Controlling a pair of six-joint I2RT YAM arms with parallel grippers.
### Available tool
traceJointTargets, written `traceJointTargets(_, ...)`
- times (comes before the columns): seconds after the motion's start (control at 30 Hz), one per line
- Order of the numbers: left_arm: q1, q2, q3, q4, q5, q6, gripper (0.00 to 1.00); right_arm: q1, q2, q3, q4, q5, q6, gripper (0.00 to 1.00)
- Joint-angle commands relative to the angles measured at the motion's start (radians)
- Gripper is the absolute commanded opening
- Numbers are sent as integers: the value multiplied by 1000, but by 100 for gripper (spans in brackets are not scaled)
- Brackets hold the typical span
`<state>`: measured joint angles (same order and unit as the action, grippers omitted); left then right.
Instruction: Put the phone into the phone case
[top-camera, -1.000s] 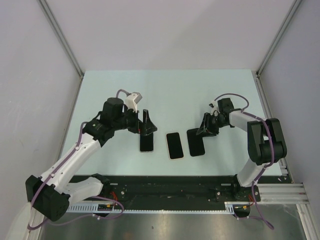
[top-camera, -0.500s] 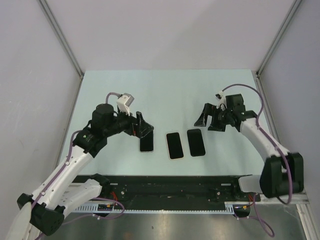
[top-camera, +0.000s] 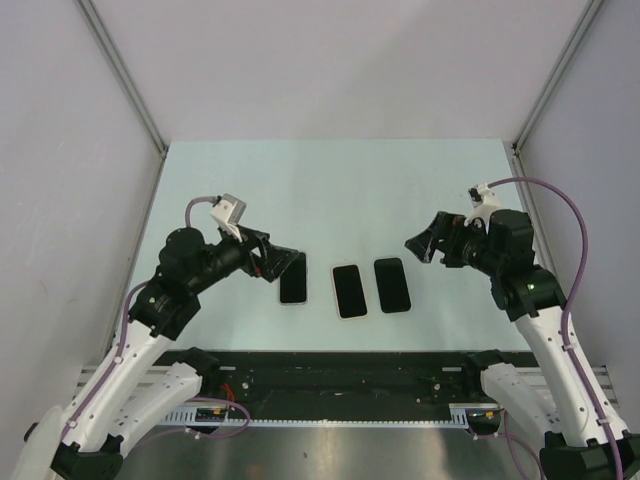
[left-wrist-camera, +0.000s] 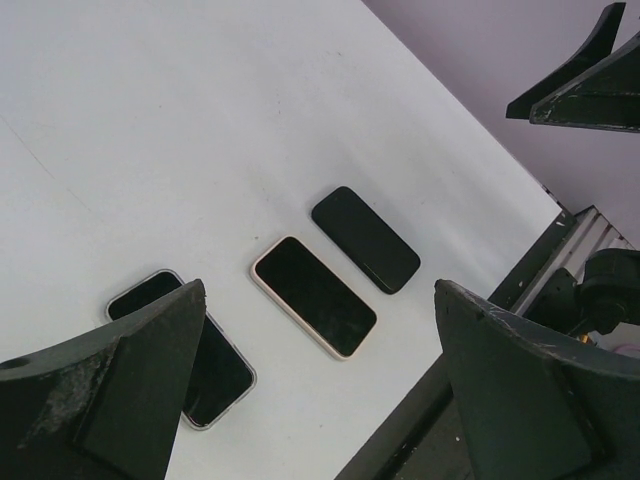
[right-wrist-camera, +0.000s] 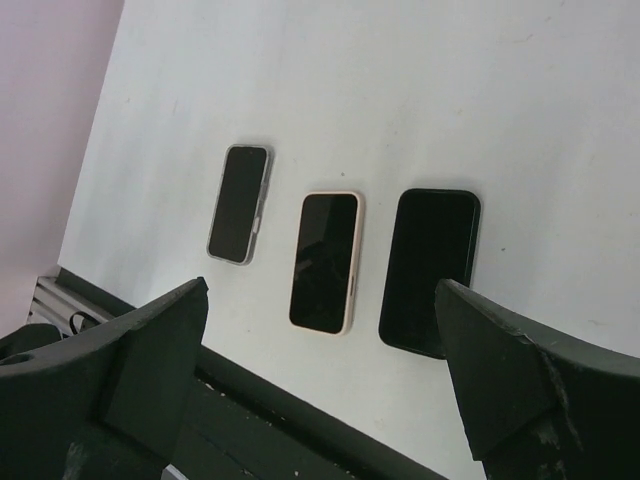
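Moved: right tool (top-camera: 425, 247) has been drawn up and rightward off the flat black-rimmed dark phone (top-camera: 392, 284); left tool (top-camera: 283, 263) has been pulled back leftward.
Right tool: fingers spread wide, nothing held, apart from the black-rimmed dark phone.
Left tool: fingers spread wide, nothing held, near the far end of the flat grey-rimmed dark phone (top-camera: 293, 284).
Black-rimmed dark phone: laid flat, rightmost of three in a row; whether a case surrounds it cannot be told.
Middle: flat pink-rimmed dark phone (top-camera: 349, 290), between the other two.
Support: pale green table (top-camera: 340, 190).
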<state>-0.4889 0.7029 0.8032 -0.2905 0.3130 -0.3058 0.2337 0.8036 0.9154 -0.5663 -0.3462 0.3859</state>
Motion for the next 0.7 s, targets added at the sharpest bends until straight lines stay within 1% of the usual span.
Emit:
traceJointTargets(0.0, -5, -19, -15, 34, -15, 14, 100, 1, -7, -52, 35, 26, 47, 100)
traceJointTargets(0.1, -5, -22, -15, 42, -29, 13, 100, 3, -15, -91, 86, 18, 50, 100)
traceJointTargets(0.17, -5, -22, -16, 42, -35, 16, 100, 1, -14, -104, 103, 53, 48, 100)
traceJointTargets(0.27, -5, -19, -18, 39, -35, 17, 100, 1, -14, -115, 120, 56, 48, 100)
traceJointTargets(0.67, -5, -31, -22, 50, -52, 20, 100, 1, -90, -119, 115, 23, 33, 100)
